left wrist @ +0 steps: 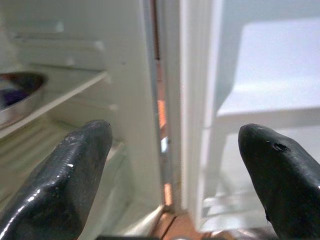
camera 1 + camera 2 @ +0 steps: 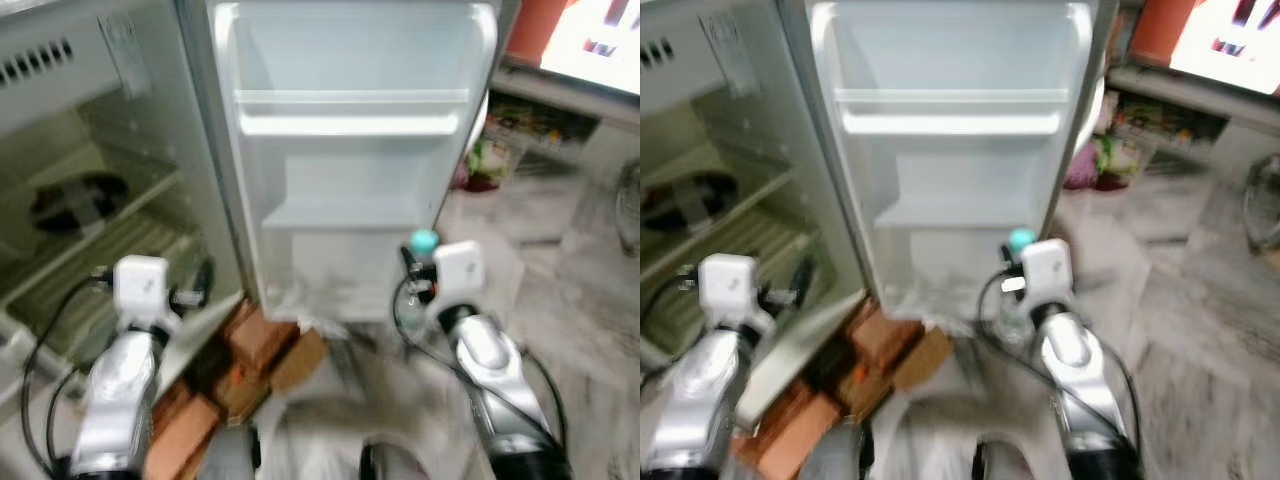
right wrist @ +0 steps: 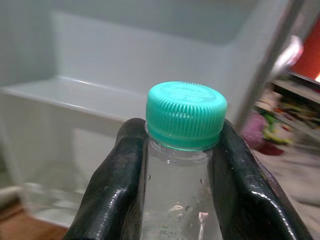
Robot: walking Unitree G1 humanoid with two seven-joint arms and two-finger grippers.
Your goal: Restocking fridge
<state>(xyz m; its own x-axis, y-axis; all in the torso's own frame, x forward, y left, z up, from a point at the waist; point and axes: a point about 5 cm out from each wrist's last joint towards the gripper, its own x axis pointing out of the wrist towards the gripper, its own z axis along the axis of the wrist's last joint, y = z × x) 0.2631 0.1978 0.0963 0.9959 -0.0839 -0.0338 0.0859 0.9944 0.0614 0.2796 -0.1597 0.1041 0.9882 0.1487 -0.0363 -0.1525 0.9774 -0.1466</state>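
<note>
Right gripper (image 3: 182,175) fingers clamp the upright clear plastic teal-capped bottle (image 3: 184,150); empty white door shelf (image 2: 345,215) lies at 11 o'clock. Left gripper (image 1: 175,165) gapes empty.

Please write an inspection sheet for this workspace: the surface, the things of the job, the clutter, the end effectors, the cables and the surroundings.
Surface: pale floor, blurred.
Job's things: fridge door open, its shelves bare; clear bottle with green cap; metal bowl on a fridge shelf.
Clutter: brown brick-like blocks on the floor at the fridge's foot.
End effectors: right end effector shut on the bottle's neck, before the door; left end effector open, empty, near the fridge's hinge side.
Cables: black cables loop along both arms.
Surroundings: low shelf with colourful items to the right.
</note>
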